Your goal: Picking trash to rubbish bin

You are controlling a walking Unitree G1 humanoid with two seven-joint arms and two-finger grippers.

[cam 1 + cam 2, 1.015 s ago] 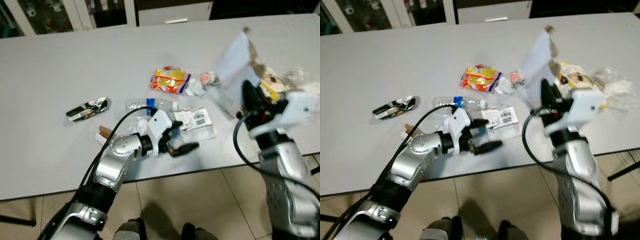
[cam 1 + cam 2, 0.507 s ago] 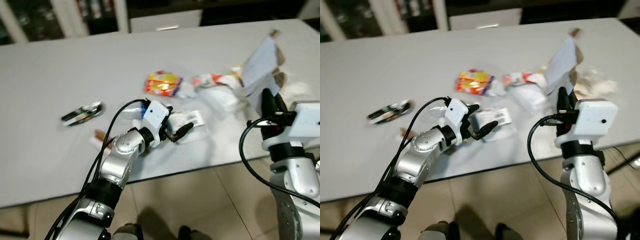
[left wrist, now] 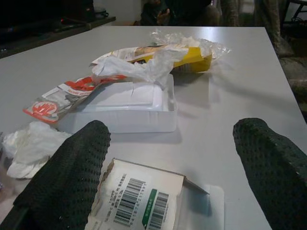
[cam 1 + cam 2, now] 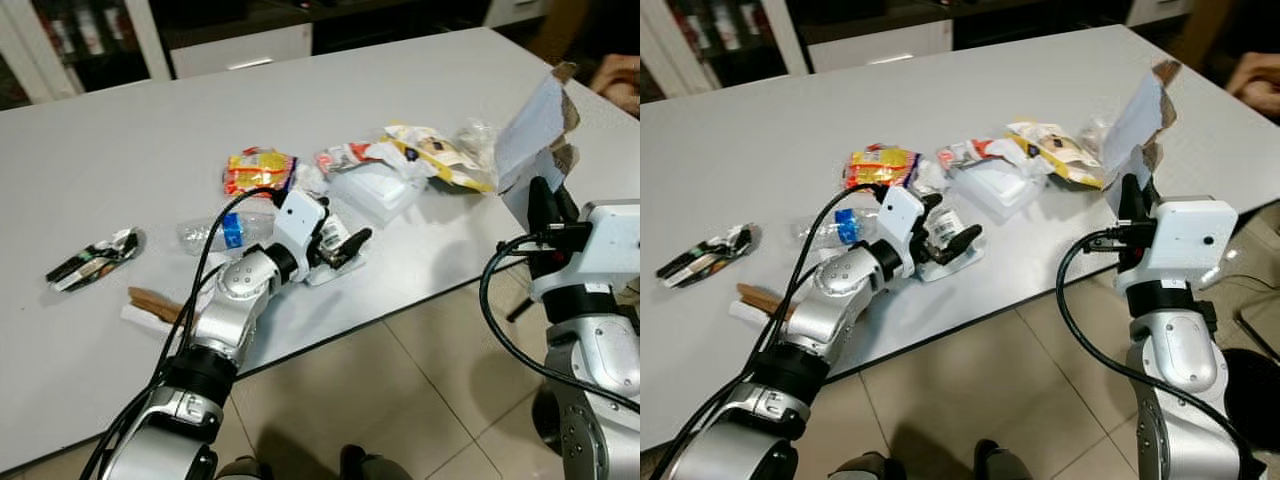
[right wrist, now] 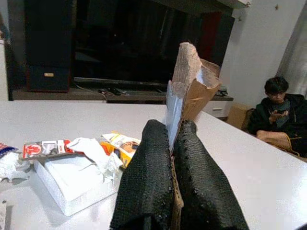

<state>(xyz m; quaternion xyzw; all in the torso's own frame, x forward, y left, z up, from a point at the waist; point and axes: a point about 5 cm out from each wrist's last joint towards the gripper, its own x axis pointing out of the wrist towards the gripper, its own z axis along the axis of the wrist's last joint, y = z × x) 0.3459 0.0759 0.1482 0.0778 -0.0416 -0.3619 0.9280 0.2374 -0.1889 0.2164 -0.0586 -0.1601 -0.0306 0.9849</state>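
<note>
Your left gripper (image 4: 343, 250) is spread wide with nothing in it, hovering low over the near edge of the grey table (image 4: 120, 160), and the flat white barcode-labelled packet (image 3: 144, 203) sits right between the two black fingers (image 3: 67, 177), so you're basically lined up already. I'd drop a touch lower and close slowly, because that packet looks thin and flat and will probably slide toward the edge instead of lifting if you only catch the top; try to nip the raised torn corner. Just beyond it is the white foam tray (image 3: 127, 108) with a crumpled white tissue (image 4: 311, 180) to its left and a red-and-white wrapper (image 4: 340, 157) draped on it, so keep the far finger clear of those. Further left are the clear plastic bottle with the blue label (image 4: 215, 232), the yellow-and-red snack bag (image 4: 258, 167) and the black-and-silver foil wrapper (image 4: 92, 258). Your right gripper (image 5: 172, 143) is clamped tight on the torn piece of brown-and-white cardboard (image 4: 535, 125), held up off the right end of the table, so that one's ready to go. No bin that I can spot, so you'll have to turn and look for it.
</note>
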